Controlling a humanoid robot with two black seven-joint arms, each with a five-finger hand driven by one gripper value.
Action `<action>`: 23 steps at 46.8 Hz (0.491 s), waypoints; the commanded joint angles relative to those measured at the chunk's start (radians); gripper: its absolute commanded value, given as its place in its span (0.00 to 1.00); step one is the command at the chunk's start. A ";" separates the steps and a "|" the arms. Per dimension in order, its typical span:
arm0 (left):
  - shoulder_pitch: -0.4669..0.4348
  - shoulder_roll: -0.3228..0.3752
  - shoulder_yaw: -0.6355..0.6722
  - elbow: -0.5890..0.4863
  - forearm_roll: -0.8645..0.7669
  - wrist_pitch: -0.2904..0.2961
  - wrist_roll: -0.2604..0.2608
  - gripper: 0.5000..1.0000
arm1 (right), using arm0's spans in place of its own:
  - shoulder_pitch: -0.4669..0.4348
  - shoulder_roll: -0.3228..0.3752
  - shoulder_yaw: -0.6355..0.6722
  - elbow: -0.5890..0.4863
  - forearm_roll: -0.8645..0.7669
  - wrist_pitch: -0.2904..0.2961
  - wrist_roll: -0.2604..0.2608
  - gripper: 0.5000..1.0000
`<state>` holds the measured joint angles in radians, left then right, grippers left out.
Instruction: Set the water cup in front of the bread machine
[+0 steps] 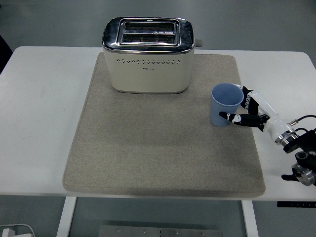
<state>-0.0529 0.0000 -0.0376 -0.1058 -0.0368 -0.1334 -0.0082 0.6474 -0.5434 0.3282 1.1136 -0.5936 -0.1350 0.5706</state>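
A light blue water cup stands upright on the right side of the beige mat, to the right of and a little nearer than the cream and chrome bread machine at the mat's far edge. My right hand comes in from the right edge and wraps the cup's right side, thumb at its near base, fingers by its far rim. The left arm is out of view.
The mat lies on a white table. The toaster's lever sticks out on its right side. The right arm's wrist and cable sit near the table's right front edge.
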 commanded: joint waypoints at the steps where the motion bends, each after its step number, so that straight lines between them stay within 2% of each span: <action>1: -0.001 0.000 0.001 0.000 0.000 0.000 -0.001 1.00 | 0.000 -0.001 0.000 0.000 0.000 0.000 -0.001 0.01; 23: 0.001 0.000 -0.001 0.000 0.000 0.000 -0.001 1.00 | 0.020 -0.001 0.005 0.003 0.012 0.002 -0.008 0.00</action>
<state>-0.0535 0.0000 -0.0377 -0.1059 -0.0368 -0.1334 -0.0085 0.6667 -0.5441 0.3319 1.1152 -0.5827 -0.1339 0.5630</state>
